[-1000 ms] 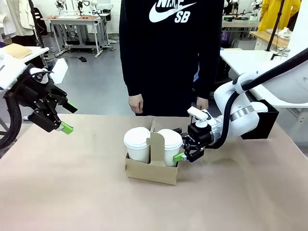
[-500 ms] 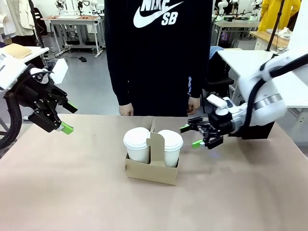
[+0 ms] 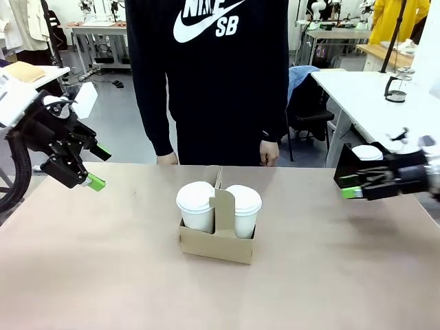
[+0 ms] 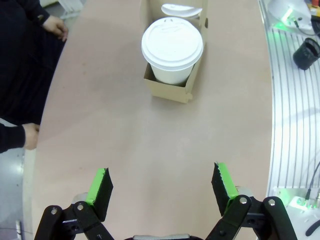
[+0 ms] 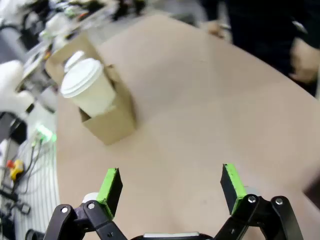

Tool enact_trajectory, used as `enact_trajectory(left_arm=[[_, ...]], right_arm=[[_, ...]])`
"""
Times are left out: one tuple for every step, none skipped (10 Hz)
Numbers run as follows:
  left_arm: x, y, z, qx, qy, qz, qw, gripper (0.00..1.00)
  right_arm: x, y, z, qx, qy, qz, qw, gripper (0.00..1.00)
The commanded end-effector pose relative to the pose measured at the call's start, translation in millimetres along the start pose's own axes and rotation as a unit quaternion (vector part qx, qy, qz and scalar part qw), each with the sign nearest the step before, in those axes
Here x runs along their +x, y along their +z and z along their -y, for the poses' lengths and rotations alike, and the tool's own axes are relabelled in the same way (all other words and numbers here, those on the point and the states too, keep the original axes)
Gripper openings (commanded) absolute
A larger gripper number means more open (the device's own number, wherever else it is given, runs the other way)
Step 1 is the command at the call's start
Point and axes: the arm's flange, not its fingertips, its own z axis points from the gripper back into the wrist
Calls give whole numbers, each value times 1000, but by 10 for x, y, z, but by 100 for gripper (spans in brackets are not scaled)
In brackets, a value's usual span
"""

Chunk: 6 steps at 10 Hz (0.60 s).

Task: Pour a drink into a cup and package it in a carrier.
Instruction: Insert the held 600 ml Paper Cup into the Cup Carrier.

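Two lidded white cups sit in the wells of the brown cardboard carrier (image 3: 216, 237), one on each side of its upright handle panel; which of them is the task's cup cannot be told, as both stand about level; the near one in the left wrist view (image 4: 172, 49) is seated squarely in its well. The left gripper (image 3: 94, 167) hangs above the table well off to the carrier's side, its fingers spread wide and holding nothing; the carrier lies straight ahead of it, well apart. The right gripper (image 3: 352, 190) is blurred at the table's other side, its fingers spread too and empty; the carrier lies ahead and off to one side (image 5: 107, 112). A person stands at the far edge, both hands (image 3: 269, 152) near the table.

The packaging step looks finished; the next move seems to call for nothing beyond keeping both arms clear, or letting the person take the carrier.
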Motion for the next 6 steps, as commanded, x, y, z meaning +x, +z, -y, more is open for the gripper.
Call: enact_trajectory(left_arm=[[-21, -7, -23, -4, -9, 11, 1000, 100], [-21, -7, -23, -4, -9, 11, 1000, 100], [-21, -7, -23, -4, -9, 11, 1000, 100], [-21, -7, -23, -4, -9, 11, 1000, 100], [-21, -7, -23, -4, -9, 11, 1000, 100], [-21, -7, -23, -4, -9, 11, 1000, 100]], right_arm=[[27, 262, -340, -96, -46, -6, 994, 100], [-15, 370, -373, -130, -44, -6, 991, 100], [-49, 388, -386, -137, -49, -15, 989, 100], [-61, 379, -388, -141, -46, -16, 989, 100], [-71, 377, -388, -145, -51, -13, 988, 100], [-109, 385, -379, -150, -56, -27, 987, 100]])
